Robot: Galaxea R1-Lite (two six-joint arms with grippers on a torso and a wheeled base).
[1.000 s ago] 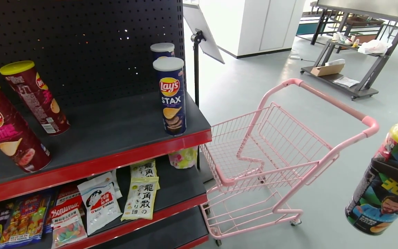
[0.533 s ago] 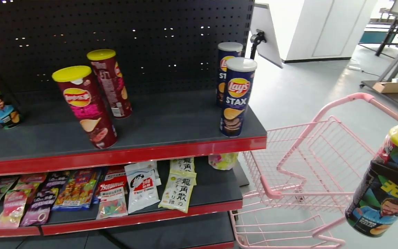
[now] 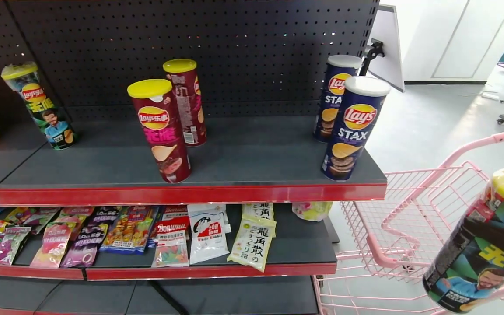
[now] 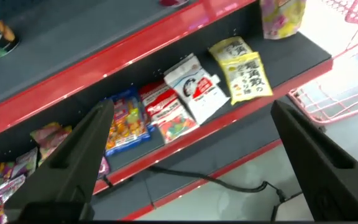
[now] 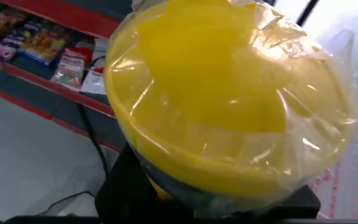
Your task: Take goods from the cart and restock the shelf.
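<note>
Head view swung from the cart (image 3: 414,205) toward the shelf (image 3: 243,148) over the last second. The whole picture shifted, so that was camera motion; the goods did not move.

The right gripper (image 3: 495,236) stayed clamped on the yellow-lidded chip can (image 3: 475,258), which was tilted at the view's lower right, over the cart and well short of the shelf. The wrapped lid (image 5: 229,93) sat just above the claw in the right wrist view.

The left gripper (image 4: 191,118) was spread wide and empty, over the lower shelf's snack bags (image 4: 191,93).

A matching can (image 3: 44,105) came into view at the shelf's far left. The maroon cans (image 3: 160,131) stood mid-shelf and the blue cans (image 3: 355,127) at the right end.

Judgement: pick done, placement not started. The likely slot was beside the matching can, well apart from the held one, so more travel left was needed. Risk: clipping the blue cans.
</note>
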